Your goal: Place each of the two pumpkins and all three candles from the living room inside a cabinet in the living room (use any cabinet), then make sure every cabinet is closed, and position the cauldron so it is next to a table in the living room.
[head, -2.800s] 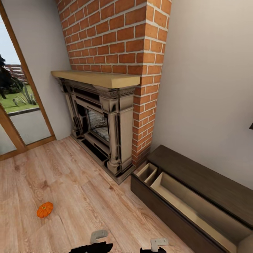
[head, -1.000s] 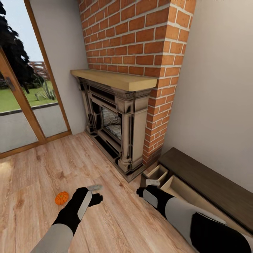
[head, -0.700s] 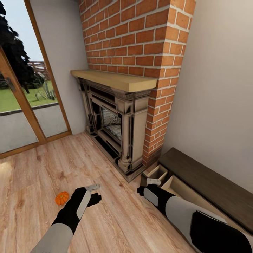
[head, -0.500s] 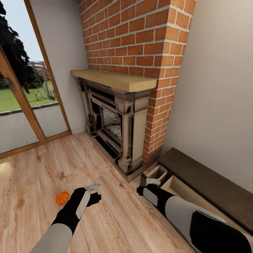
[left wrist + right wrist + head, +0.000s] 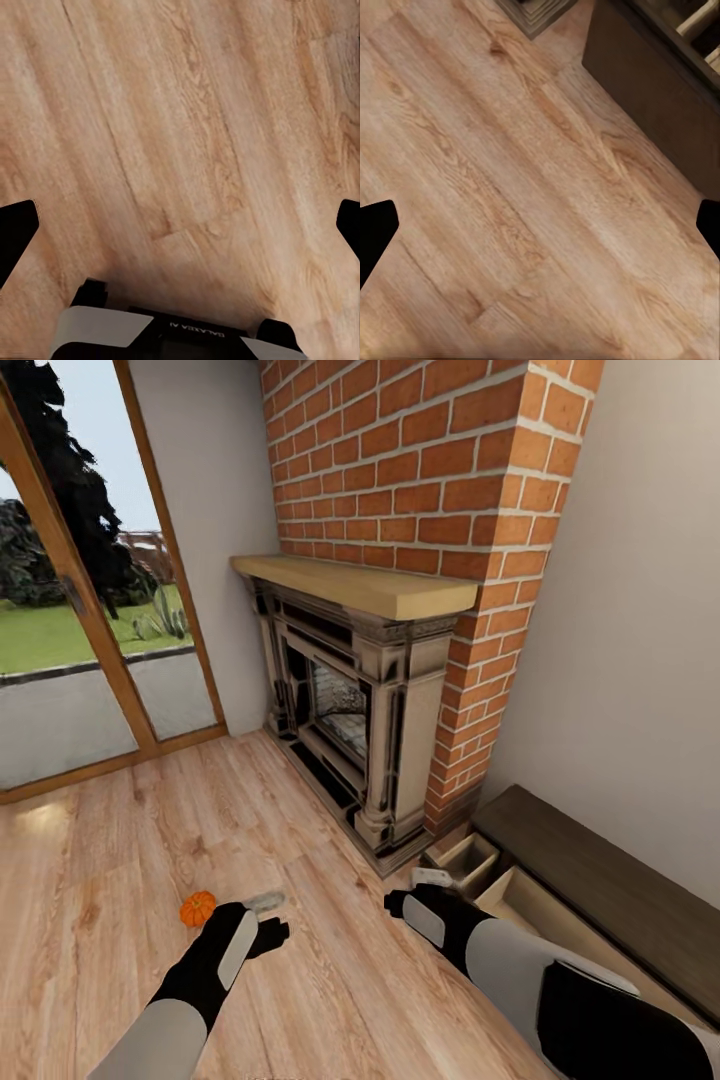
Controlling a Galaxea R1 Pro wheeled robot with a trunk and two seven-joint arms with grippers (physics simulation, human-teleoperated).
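"So where does the pumpkin [image 5: 197, 908] sit?"

"On the plank floor [image 5: 120, 840], just beside the left claw [image 5: 266, 902] and a little outboard of it. No contact that I can see. The open cabinet [image 5: 590, 865] is on the far side, along the wall past the fireplace [image 5: 365, 690], with two pale drawer compartments showing next to the right claw [image 5: 428, 878]."

"Claws holding anything?"

"No. In the left wrist view the two dark fingertips [image 5: 16, 232] stand far apart at the edges, with bare wood between them, so that claw is spread wide. The right claw [image 5: 540, 225] reads the same way: tips at both edges, only floorboards and a corner of the cabinet front [image 5: 652, 97] between."

"Which step would you call this?"

"Going for a pumpkin, I'd judge. The left arm is stretched low toward it, but the fruit is not between the fingers."

"And the next move?"

"Probably swing the left claw sideways over the pumpkin, drop until the fingers straddle it, then squeeze. It's round, so an off-centre pinch could send it rolling. After that comes the carry across to a drawer. I see no candles or cauldron from here."
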